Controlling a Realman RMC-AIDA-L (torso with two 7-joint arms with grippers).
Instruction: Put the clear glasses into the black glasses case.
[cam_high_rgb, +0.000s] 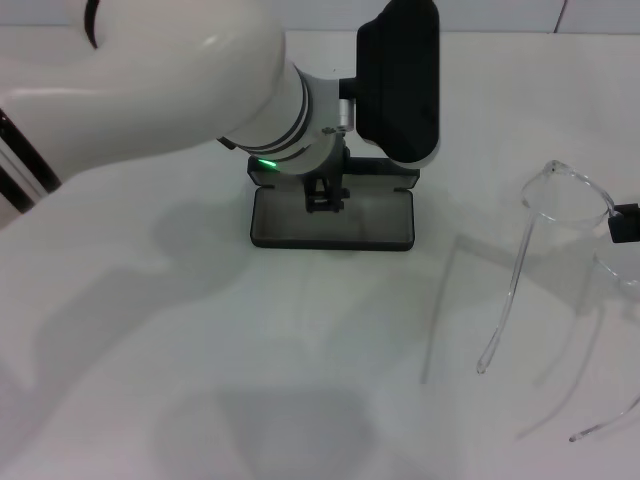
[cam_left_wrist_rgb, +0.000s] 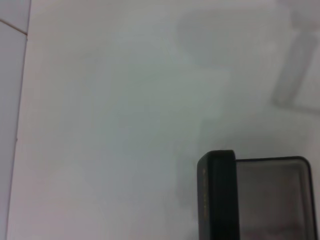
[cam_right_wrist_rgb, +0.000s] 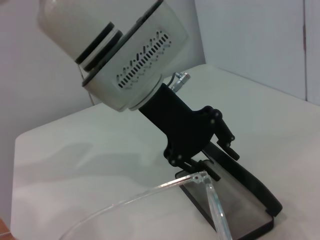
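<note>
Clear glasses (cam_high_rgb: 560, 200), light, slippery and fragile, hang pinched at the frame front by the right gripper (cam_high_rgb: 622, 224) at the right edge, well apart from the open black glasses case (cam_high_rgb: 332, 216), where the left gripper (cam_high_rgb: 323, 197) hovers, fingers partly open.

The black glasses case (cam_left_wrist_rgb: 255, 197) is seen open, grey lining exposed, on the white table (cam_left_wrist_rgb: 110, 125).

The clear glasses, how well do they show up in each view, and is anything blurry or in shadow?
Head view: clear glasses faint against the table, their thin shadows plainer. Right wrist view: a temple arm crosses close and soft. Left wrist view: hazy, only the black glasses case.
</note>
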